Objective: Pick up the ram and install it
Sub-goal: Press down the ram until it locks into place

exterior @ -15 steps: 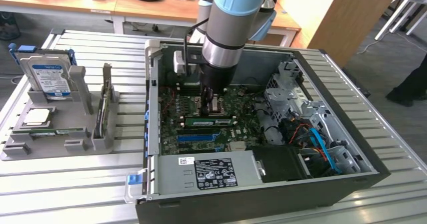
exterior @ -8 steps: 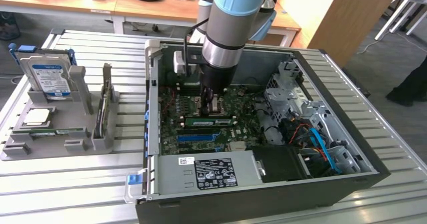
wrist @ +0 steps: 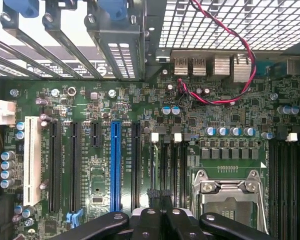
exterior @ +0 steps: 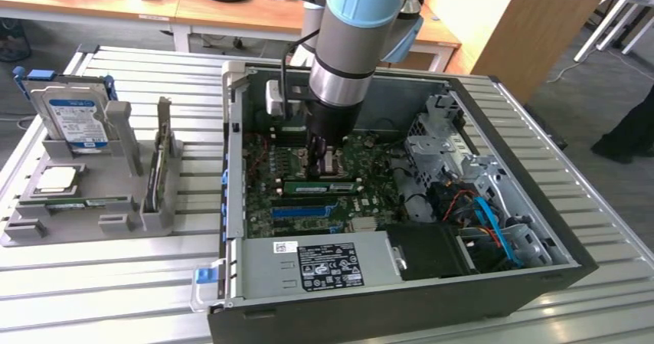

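Here your gripper (exterior: 325, 162) sits clenched low inside the open computer case (exterior: 531, 275), pressing on the ram (exterior: 325, 185) lying across the motherboard (wrist: 140, 150), apparently to seat it.

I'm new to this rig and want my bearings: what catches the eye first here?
The arm reaches down into the open PC case, its gripper shut just above the motherboard. A green ram stick lies in a slot right under it. On the exterior view's left, a grey tray holds a blue-labelled hard drive.
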Controlling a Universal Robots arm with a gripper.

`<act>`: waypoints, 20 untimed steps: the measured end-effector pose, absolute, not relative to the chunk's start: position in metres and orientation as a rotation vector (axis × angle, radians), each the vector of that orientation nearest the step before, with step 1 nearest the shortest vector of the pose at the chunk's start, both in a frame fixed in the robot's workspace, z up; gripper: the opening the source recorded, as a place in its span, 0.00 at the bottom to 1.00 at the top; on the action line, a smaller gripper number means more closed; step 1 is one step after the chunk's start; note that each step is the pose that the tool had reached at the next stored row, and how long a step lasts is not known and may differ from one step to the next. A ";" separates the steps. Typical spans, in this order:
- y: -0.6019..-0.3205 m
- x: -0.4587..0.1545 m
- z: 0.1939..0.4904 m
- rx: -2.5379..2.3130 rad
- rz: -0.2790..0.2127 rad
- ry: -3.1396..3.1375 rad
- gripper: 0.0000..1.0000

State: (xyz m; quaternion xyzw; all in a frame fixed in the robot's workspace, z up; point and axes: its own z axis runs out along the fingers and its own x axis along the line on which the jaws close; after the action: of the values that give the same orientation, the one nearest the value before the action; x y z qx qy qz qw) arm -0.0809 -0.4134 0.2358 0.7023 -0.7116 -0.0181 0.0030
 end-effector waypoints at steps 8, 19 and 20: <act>-0.413 -0.081 0.235 2.203 -0.057 -2.232 0.11; -0.414 -0.081 0.232 2.202 -0.057 -2.231 0.11; -0.414 -0.081 0.232 2.202 -0.057 -2.232 0.11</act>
State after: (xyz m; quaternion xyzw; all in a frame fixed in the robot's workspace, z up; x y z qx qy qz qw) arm -0.0814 -0.4140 0.2325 0.7023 -0.7116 -0.0181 0.0029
